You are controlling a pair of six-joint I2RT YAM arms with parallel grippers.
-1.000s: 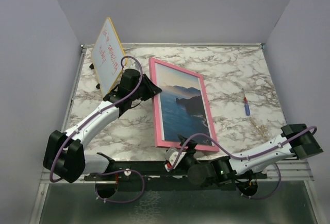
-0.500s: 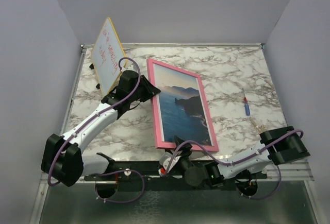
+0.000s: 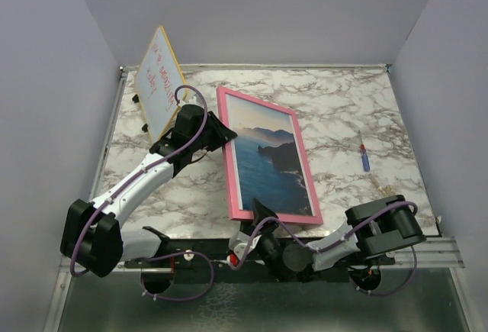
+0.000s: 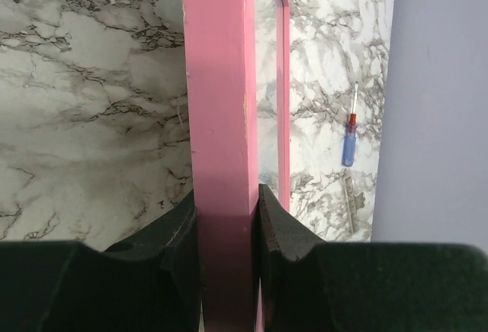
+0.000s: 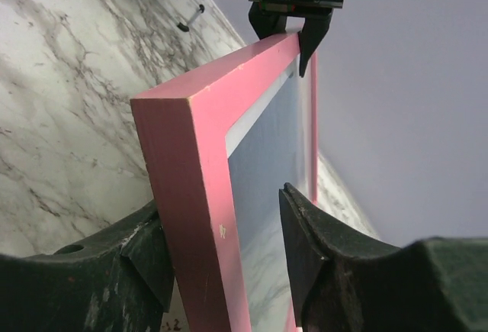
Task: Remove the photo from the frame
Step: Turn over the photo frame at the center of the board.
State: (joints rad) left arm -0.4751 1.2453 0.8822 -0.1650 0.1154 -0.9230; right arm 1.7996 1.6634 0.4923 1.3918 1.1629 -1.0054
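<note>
- Frame (image 3: 226, 156) just right of the whiteboard (image 3: 158, 80), with the photo (image 3: 271, 160) inside it, picture side up (headland and sea showing).
- Left gripper (image 4: 225, 195) pinched tight on the frame side nearest the whiteboard.
- Right gripper (image 5: 221, 210) straddling the frame's bottom edge near its lower-left corner; gripping or merely close, cannot tell.
- Screwdriver (image 3: 364, 156) well apart from the whiteboard, beyond the frame.

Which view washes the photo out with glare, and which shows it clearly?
Right wrist view: the photo looks pale grey, washed out by reflection at a steep angle. Top external view: its colours read clearly under even light. Left wrist view: the frame is edge-on; the photo barely shows.
</note>
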